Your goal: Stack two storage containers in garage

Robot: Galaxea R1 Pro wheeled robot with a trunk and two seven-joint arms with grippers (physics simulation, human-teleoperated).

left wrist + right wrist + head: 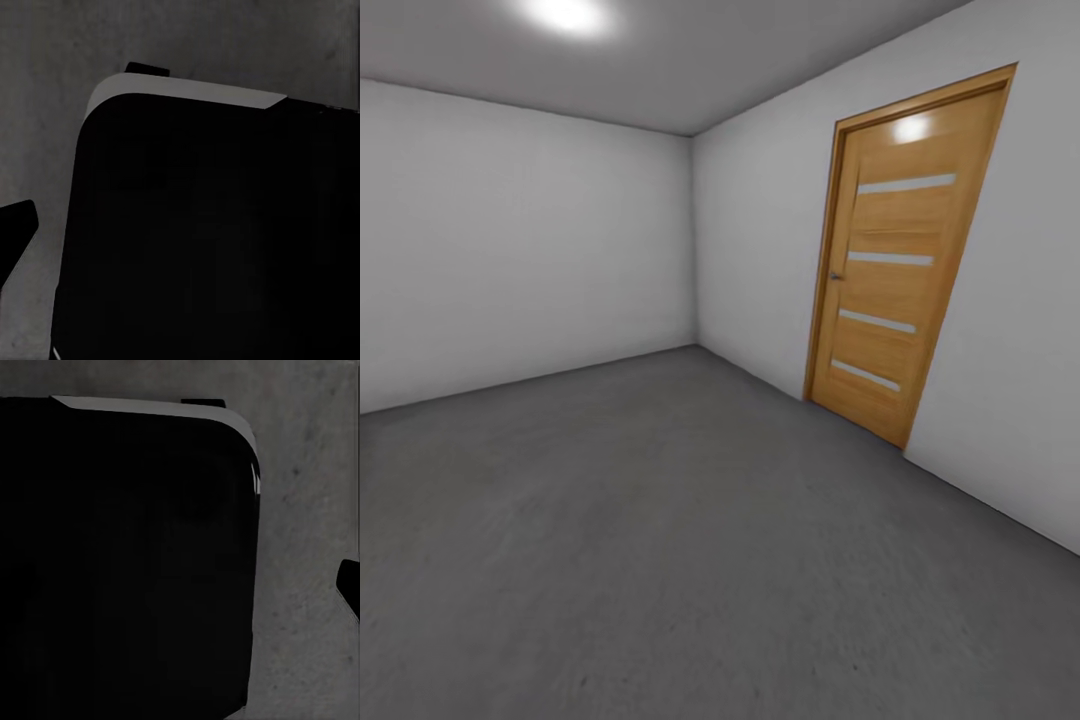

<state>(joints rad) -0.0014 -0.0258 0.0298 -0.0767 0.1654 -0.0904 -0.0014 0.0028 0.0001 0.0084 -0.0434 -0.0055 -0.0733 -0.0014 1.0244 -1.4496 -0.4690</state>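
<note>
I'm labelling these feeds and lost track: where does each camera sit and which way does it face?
Head view: on the robot's head, facing a room corner, the wooden door and grey floor.
Left wrist view: on the left arm, facing down at a black rounded body part.
Right wrist view: on the right arm, mirrored.
All views share the concrete floor.

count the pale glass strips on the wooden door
4. They run down the wooden door on the right wall, one above another: the top strip, the second strip, the third strip and the lowest strip.
</note>
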